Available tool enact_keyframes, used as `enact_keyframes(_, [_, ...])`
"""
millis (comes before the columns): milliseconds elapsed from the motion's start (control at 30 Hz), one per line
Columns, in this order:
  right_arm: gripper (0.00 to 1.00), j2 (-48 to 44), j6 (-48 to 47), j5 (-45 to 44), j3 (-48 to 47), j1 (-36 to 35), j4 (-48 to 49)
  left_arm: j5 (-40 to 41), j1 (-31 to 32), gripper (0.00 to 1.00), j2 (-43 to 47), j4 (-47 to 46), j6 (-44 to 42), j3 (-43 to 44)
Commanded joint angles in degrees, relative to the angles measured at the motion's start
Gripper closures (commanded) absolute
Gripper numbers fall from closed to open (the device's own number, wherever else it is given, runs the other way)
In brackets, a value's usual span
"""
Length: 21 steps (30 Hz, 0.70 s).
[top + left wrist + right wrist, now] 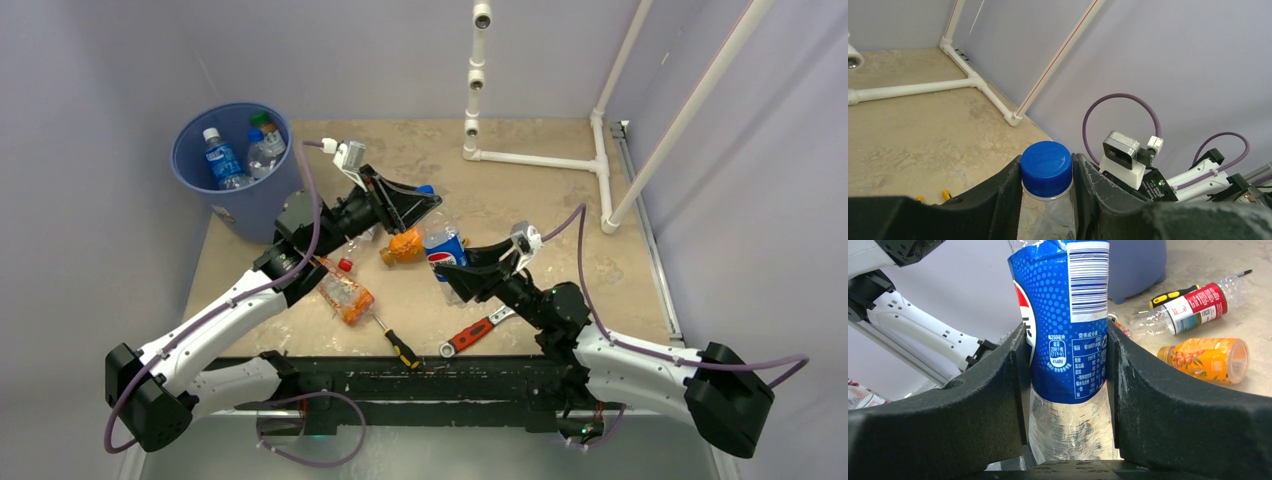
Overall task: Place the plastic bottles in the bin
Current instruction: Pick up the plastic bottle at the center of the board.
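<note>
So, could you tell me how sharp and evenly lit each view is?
Top external: soft, even light, faint shadows. Left wrist: blue cap crisp, dark claw fingers slightly soft. Right wrist: blue-labelled bottle print legible, glints on its clear plastic.

Right wrist view's top edge crops the blue-label bottle [1063, 340] and the bin [1138, 265]
</note>
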State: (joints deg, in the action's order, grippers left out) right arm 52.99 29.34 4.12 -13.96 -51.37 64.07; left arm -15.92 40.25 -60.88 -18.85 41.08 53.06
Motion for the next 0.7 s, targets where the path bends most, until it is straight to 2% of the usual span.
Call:
enact_keyframes(0, [0.44, -0.24, -1.09, 1.13, -3.69, -0.39, -0.45, 0.96, 0.28, 1.00, -0.08, 0.33, -2.28, 2.74])
enact_keyframes(67, [0.20, -0.53, -0.91, 2.09, -5.09, -0.39, -2.95, 2.18, 0.30, 1.00, 0.53, 1.06, -3.08, 2.86])
enact_keyframes(100, [0.11, -1.06, -0.87, 2.28, -6.15, -0.39, -5.31, 3.00, 0.27, 1.00, 0.91, 1.61, -3.69, 2.96])
enact_keyframes(133, [0.04, -1.62, -0.93, 2.17, -6.96, -0.41, -7.14, 3.93, 0.28, 1.00, 1.33, 2.44, -4.55, 3.30])
enact_keyframes(167, [0.01, -2.45, -1.20, 2.13, -7.93, -0.40, -9.05, 5.22, 0.34, 1.00, 1.78, 3.77, -5.75, 3.84])
enact_keyframes(267, [0.01, -5.86, -3.60, 2.16, -12.09, -0.39, -16.96, 11.09, 0.27, 1.00, 3.11, 11.61, -11.89, 8.59])
enact_keyframes(400, [0.01, -12.62, -9.19, -0.85, -18.27, -0.39, -30.64, 30.15, 0.27, 1.00, 3.34, 27.35, -26.83, 22.63])
enact_keyframes(467, [0.01, -16.00, -11.45, -3.27, -19.68, -0.39, -35.12, 41.09, 0.30, 1.00, 3.06, 32.38, -33.81, 28.59])
enact_keyframes(567, [0.01, -20.03, -12.37, -6.42, -19.41, -0.39, -38.23, 56.85, 0.29, 1.00, 2.29, 30.81, -46.66, 32.87])
enact_keyframes(667, [0.01, -20.81, -11.56, -6.51, -17.91, -0.39, -38.88, 71.21, 0.23, 1.00, 0.14, 21.68, -60.26, 33.45])
